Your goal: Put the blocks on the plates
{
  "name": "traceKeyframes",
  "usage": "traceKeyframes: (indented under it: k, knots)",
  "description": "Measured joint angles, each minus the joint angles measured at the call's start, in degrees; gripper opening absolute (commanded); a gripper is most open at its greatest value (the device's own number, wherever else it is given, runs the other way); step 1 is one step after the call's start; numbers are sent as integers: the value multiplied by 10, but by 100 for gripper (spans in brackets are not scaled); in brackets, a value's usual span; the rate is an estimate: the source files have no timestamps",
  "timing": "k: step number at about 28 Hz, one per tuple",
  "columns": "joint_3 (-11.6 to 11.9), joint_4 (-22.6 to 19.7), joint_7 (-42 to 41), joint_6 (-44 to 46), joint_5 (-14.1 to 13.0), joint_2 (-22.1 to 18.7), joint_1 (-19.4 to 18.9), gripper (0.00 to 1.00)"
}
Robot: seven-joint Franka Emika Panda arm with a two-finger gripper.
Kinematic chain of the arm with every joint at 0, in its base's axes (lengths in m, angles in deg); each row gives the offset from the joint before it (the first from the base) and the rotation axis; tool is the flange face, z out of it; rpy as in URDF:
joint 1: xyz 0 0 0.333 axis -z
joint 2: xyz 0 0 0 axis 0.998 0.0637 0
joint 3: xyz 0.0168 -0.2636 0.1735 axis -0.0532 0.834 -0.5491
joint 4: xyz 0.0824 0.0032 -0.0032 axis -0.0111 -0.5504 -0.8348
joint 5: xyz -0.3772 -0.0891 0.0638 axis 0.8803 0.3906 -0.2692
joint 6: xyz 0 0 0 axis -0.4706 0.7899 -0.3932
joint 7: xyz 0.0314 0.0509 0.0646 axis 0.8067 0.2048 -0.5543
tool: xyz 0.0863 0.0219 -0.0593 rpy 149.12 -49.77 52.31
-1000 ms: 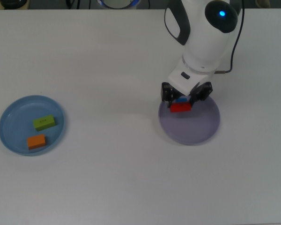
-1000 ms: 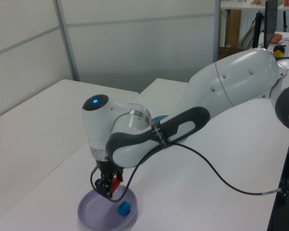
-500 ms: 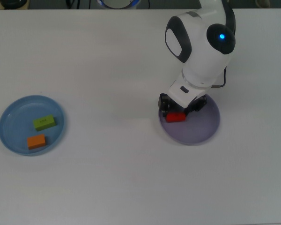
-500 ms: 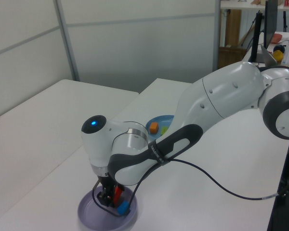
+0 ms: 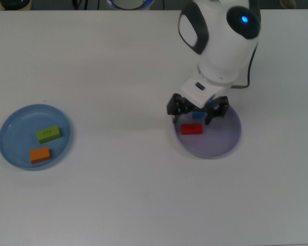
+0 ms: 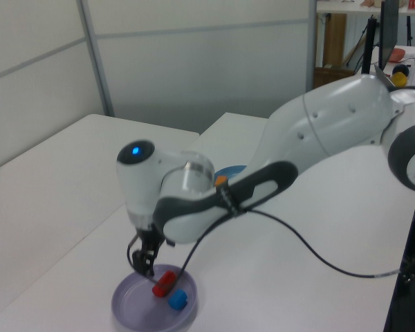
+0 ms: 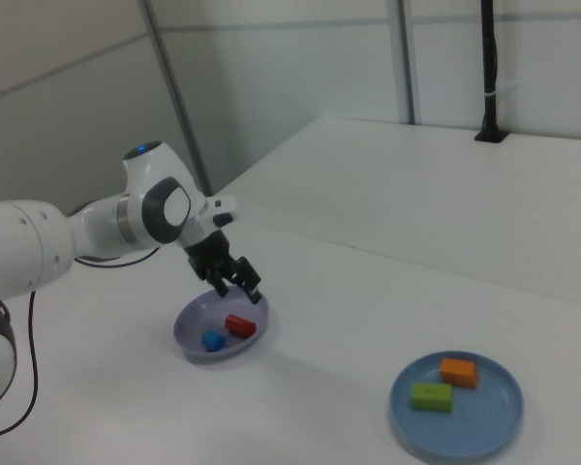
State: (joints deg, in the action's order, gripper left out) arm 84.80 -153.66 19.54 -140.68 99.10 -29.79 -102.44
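Jaws wide apart, empty, above red block point(image 5: 192, 129)

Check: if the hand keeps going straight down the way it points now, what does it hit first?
Probably the red block lying on the lavender plate. The open hand hangs just above it, pointing down. The blue block sits close by, so depth leaves some doubt.

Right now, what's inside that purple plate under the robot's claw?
Two blocks lie on the lavender plate: a red block and a smaller blue block. The open gripper hangs above them; nothing is hidden.
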Motion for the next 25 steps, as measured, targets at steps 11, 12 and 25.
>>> traceKeyframes:
  k: [11,12,25]
  knots:
    - [3,1,-21,107,0,-109,103,100]
    - [3,1,-26,115,-3,-117,112,100]
    - [4,-46,-111,152,-97,-223,209,100]
